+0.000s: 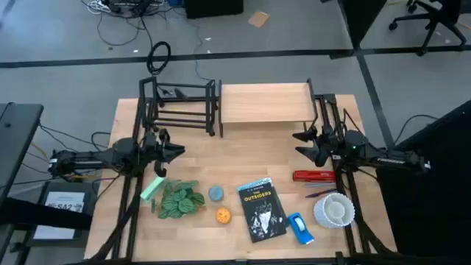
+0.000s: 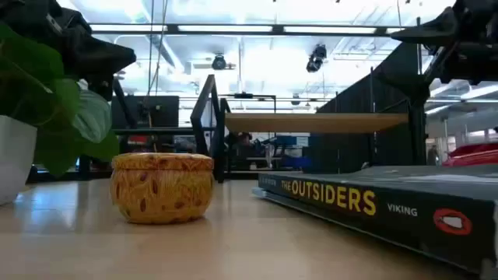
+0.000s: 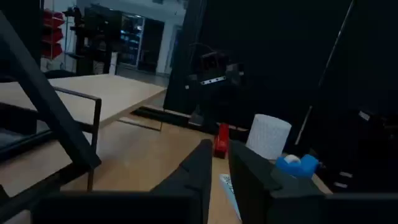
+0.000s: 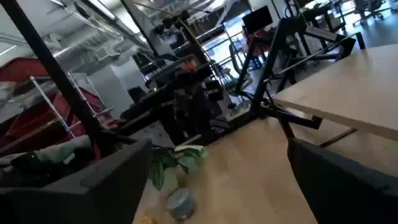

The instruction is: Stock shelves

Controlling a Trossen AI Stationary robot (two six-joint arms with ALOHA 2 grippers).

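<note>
**Stock waiting at front edge; shelves standing bare**

The plank-top stand (image 1: 265,103) and black rod rack (image 1: 182,104) are sitting empty at the table's far side. The paperback (image 1: 262,209) is lying flat near the front: stiff, moderately heavy, best pinched across its spine edge. The potted plant (image 1: 179,199) is looking fragile; its pot is the safer hold. The left gripper (image 1: 174,152) is hovering with fingers nearly together, holding nothing. The right gripper (image 1: 303,144) is hovering spread wide, empty.
</note>
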